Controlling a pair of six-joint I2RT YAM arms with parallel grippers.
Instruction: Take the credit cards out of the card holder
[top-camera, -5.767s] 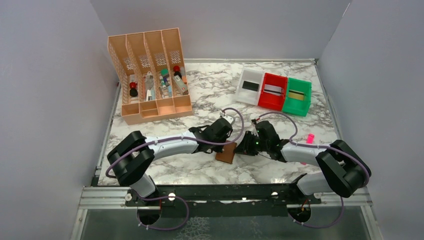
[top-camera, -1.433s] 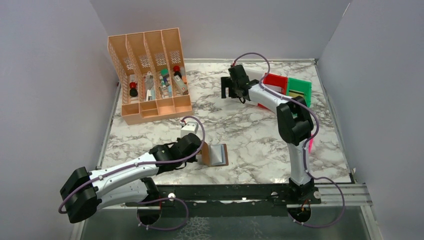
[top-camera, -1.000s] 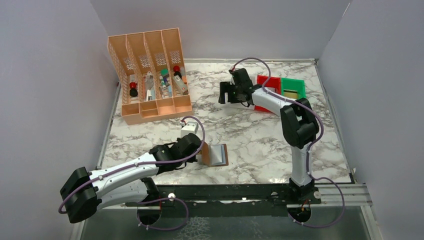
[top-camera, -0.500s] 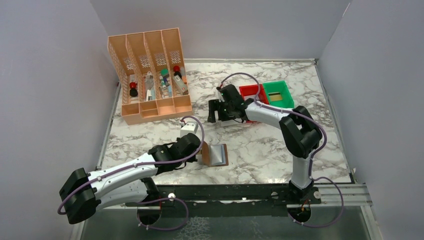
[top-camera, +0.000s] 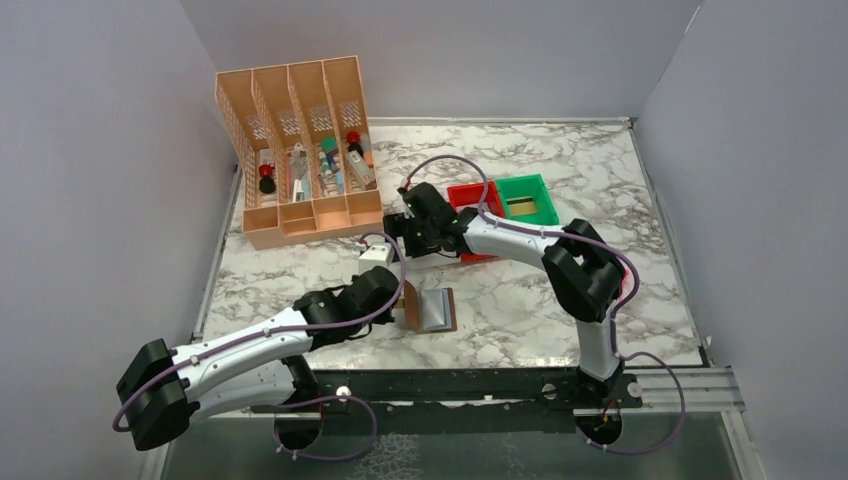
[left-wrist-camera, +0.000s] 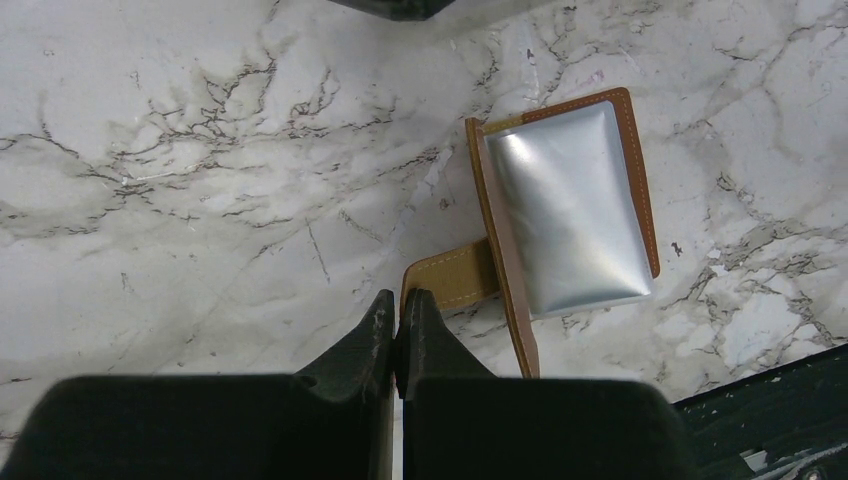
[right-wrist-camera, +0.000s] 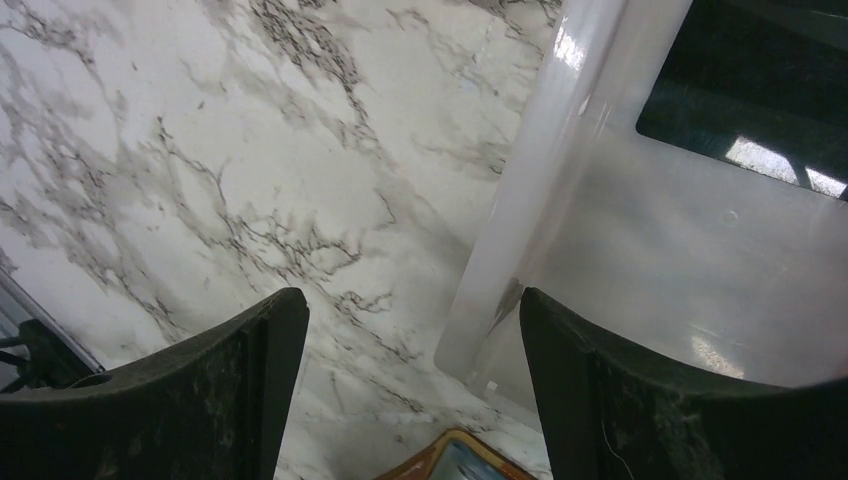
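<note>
Card holder (left-wrist-camera: 570, 220) lies open on the surface (left-wrist-camera: 200, 150) near the front edge, silvery sleeve up. Left gripper (left-wrist-camera: 400, 300) is pinched tight on its strap, likely to anchor it. Right gripper (right-wrist-camera: 410, 300) gapes wide astride the white bin (right-wrist-camera: 520, 180) wall, clamping nothing.

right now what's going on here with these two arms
The left gripper is shut on the strap of the card holder, which lies open on the marble table, shiny sleeve up. The right gripper is open, its jaws straddling a wall of the white bin just beyond the holder.
</note>
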